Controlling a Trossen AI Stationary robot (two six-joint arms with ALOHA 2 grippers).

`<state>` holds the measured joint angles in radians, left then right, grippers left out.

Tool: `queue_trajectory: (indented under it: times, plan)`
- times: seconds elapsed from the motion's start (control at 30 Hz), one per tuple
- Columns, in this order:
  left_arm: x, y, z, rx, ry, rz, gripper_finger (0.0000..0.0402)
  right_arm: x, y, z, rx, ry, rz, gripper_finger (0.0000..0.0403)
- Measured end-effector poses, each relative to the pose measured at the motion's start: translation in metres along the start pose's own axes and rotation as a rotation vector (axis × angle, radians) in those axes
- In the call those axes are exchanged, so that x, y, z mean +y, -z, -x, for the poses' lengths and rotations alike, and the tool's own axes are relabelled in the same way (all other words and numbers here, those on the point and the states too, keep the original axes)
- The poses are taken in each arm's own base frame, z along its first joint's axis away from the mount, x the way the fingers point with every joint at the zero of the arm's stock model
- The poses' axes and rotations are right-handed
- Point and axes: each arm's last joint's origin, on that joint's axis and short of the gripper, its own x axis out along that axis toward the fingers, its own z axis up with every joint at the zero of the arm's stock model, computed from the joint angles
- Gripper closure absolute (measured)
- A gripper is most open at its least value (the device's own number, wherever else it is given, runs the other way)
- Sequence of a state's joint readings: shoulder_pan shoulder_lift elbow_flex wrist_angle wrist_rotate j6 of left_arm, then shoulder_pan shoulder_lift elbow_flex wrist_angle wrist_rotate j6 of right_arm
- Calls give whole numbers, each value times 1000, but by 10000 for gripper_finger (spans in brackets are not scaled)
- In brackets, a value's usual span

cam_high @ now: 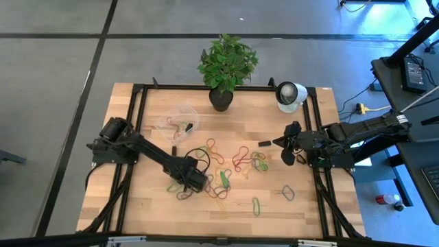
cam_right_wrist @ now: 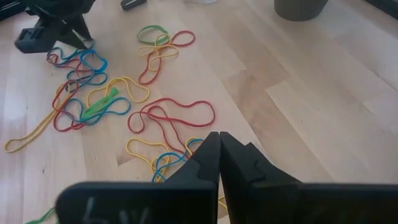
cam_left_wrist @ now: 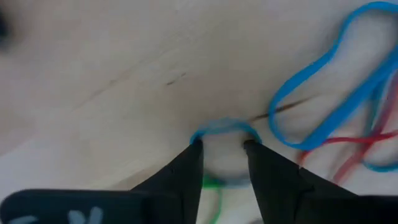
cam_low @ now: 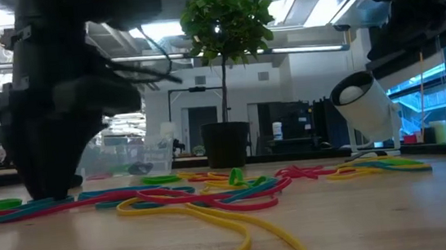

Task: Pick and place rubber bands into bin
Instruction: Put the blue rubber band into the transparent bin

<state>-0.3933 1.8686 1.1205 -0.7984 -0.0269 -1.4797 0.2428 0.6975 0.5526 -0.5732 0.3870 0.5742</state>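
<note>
The left gripper [cam_left_wrist: 222, 148] is down on the table [cam_high: 309, 206] amid the rubber bands [cam_high: 233, 165], jaws parted, a blue band [cam_left_wrist: 224, 126] looped around its fingertips. The right gripper [cam_right_wrist: 219, 140] waits clenched and empty at the right edge. The bin [cam_high: 180, 120] sits beside the plant pot [cam_high: 221, 99].

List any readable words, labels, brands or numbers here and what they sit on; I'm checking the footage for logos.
None can be read.
Pale marks on the left gripper housing: too blurred.
Pale marks on the right gripper housing: too blurred.
The device screen beside the table: too small.
</note>
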Motion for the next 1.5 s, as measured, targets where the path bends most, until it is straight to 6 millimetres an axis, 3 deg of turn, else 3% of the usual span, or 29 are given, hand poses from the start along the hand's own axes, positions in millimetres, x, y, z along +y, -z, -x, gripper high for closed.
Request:
queue_trajectory:
  times: [0.13,0.27,0.4,0.67,0.83,1.03,1.37,1.5]
  plan:
    - [4,0,-7,3,-30,3,317,0,0,0,0,0,-1,391]
    - [7,4,-8,-5,-69,-29,386,0,0,0,0,0,-20,391]
    - [5,9,-4,-17,-78,-49,399,0,0,0,0,0,-20,391]
    - [1,9,37,-67,-204,-74,400,0,0,0,-1,2,14,391]
    - [-3,9,44,-79,-197,-116,400,0,0,0,-3,2,29,391]
    - [-4,7,32,-90,-140,-110,391,0,0,0,-3,2,20,391]
    - [9,10,3,-62,-130,-78,307,0,0,0,-4,2,2,391]
    - [14,11,-6,-32,-94,-85,312,0,0,0,-6,1,1,391]
